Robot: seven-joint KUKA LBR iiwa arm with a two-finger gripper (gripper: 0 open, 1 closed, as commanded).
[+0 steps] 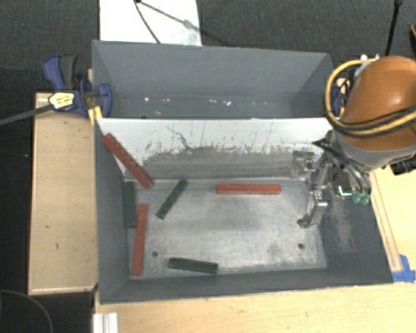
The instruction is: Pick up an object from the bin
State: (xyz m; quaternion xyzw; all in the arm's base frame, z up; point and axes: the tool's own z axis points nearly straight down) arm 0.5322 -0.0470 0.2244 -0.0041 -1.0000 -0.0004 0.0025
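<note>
Fingers (pixel 309 212) stand spread apart at the right side of the grey metal bin (pixel 208 71), one tip up toward the back wall and the other lower down, close over the bare floor by the right wall. Nothing is between them, and they touch none of the loose things.

Farthest left, a long red bar (pixel 127 160) leans tilted in the back left corner, its upper end against the left wall. Just below it a dark green bar (pixel 129 203) lies along the left wall. Beside that, a second red bar (pixel 139 240) runs toward the front left corner, nearly parallel to the wall. A short dark green stick (pixel 170 198) lies slanted a little further in, apart from the others. Near the front wall, left of the middle, another dark green bar (pixel 193 265) lies almost level with that wall.

Toward the back, right of the middle, a flat red bar (pixel 248 189) lies parallel to the back wall. It is the thing nearest the fingers, to their left and clear of them.

Above the fingers, at the right edge, sits the wrist's rounded orange cover (pixel 388 103), ringed by a yellow cable (pixel 347 120).
</note>
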